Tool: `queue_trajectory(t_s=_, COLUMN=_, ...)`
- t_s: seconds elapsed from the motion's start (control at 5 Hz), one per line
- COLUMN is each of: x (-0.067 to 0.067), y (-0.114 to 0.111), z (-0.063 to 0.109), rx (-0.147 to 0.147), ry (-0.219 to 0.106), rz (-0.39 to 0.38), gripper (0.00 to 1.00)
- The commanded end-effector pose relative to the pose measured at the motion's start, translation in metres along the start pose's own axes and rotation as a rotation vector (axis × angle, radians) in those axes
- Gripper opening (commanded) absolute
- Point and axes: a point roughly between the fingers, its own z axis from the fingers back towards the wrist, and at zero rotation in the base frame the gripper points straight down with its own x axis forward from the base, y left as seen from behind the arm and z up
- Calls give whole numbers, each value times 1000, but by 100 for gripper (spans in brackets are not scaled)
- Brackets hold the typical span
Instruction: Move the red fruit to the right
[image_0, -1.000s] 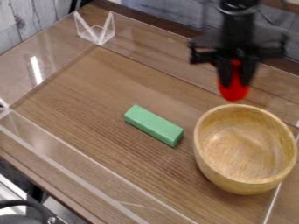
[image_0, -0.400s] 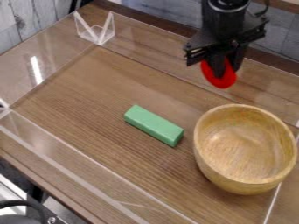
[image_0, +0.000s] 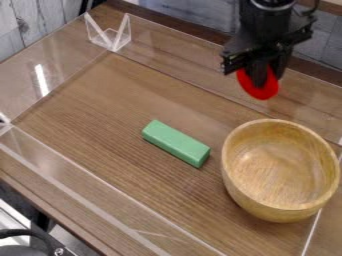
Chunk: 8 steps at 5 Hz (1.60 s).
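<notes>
The red fruit is a small glossy red toy piece hanging above the wooden table near the back right. My black gripper comes down from the top edge of the camera view and is shut on the red fruit, with its dark fingers on either side of it. The fruit is off the table surface, above and behind the rim of the wooden bowl. Its leafy end is hidden by the gripper.
A large round wooden bowl stands at the front right. A flat green rectangular block lies in the middle of the table. Clear plastic walls border the table, with a clear bracket at the back left.
The gripper has rolled about its axis with the red fruit in it, and the fruit sits a little higher in the view than a second ago. The bowl and block have not moved.
</notes>
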Motion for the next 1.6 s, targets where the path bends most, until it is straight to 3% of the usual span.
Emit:
queue_trajectory(t_s=0.0, x=2, y=-5, z=-3, rx=-26, ry=-24, rz=40, gripper=0)
queue_trajectory(t_s=0.4, x=-6, y=-1, z=-12, rx=-12, ry=-15, rz=77, gripper=0)
queue_trajectory(t_s=0.6, x=-6, y=2, z=-5, rx=-11, ry=-3, rz=75, gripper=0)
queue_trajectory(t_s=1.2, x=16, y=5, z=10, rx=-12, ry=20, rz=123, gripper=0)
queue_trajectory(t_s=1.4, x=17, y=-6, z=24, rx=-10, ry=26, rz=156, gripper=0)
